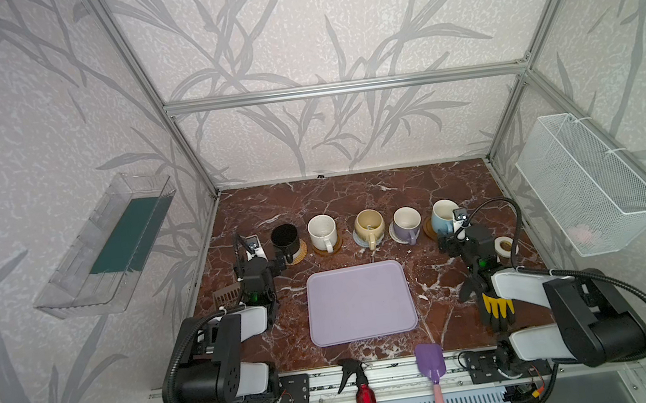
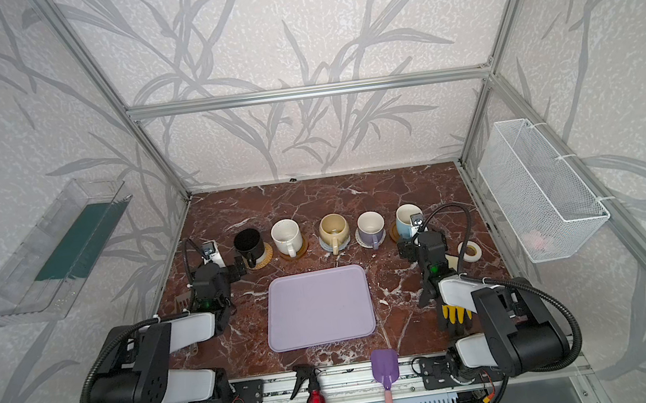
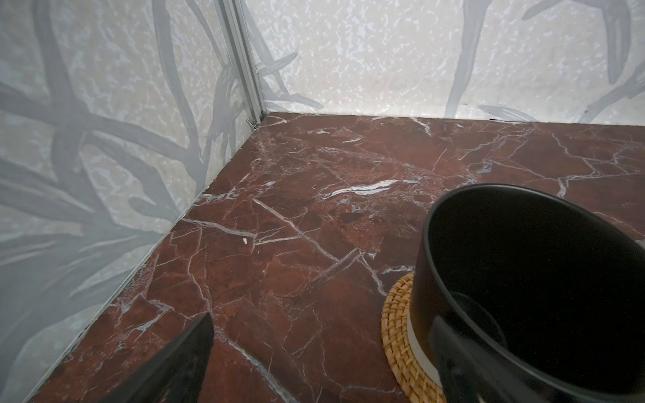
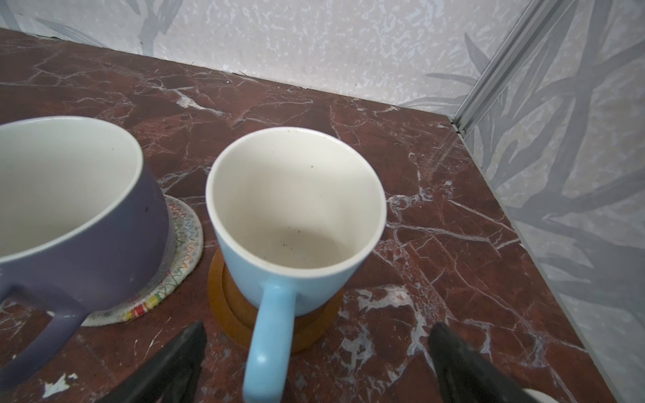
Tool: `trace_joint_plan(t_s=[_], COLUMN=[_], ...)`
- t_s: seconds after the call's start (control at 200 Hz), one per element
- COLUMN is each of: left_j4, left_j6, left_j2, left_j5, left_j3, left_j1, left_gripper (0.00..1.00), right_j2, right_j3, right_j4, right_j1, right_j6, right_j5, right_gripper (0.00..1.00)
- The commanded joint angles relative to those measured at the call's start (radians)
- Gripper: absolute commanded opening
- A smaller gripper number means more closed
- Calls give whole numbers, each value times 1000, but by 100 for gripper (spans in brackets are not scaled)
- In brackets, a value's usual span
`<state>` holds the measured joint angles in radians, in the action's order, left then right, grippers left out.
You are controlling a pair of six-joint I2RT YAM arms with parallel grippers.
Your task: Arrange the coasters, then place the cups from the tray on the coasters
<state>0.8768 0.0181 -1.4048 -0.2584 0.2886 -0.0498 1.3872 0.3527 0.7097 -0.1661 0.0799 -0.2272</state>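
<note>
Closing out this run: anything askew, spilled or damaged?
Nothing tipped, spilled or broken. The tray is bare; the black mug and light blue mug stand upright on coasters. Only oddity: a few dark specks inside the light blue mug.

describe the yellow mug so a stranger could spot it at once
Beyond the lavender tray runs a row of five mugs. The cream-yellow mug is the middle one. Alone among them it is squat and round-bellied, on a grey-blue coaster.

Both arms extended forward, left gripper (image 1: pixel 279 263) spread wide, right gripper (image 1: pixel 449 244) spread wide
</note>
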Motion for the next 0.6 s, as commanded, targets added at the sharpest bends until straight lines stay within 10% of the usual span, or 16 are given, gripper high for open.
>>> trace_joint_plan(t_s=[0.0, 0.38, 0.595], left_j4=[60, 257, 55], left_j6=[-13, -20, 4], left_j2=[-19, -176, -159], left_j5=[54, 99, 92], left_j3=[23, 3, 92], left_j1=[15, 36, 46], left_gripper=[99, 99, 99], right_j2=[58, 183, 165], right_j3=[22, 10, 34], right_j4=[119, 260, 188], right_j1=[10, 10, 11], right_j6=[-6, -14, -20], right_j5=[13, -11, -10], right_gripper=[99, 99, 99])
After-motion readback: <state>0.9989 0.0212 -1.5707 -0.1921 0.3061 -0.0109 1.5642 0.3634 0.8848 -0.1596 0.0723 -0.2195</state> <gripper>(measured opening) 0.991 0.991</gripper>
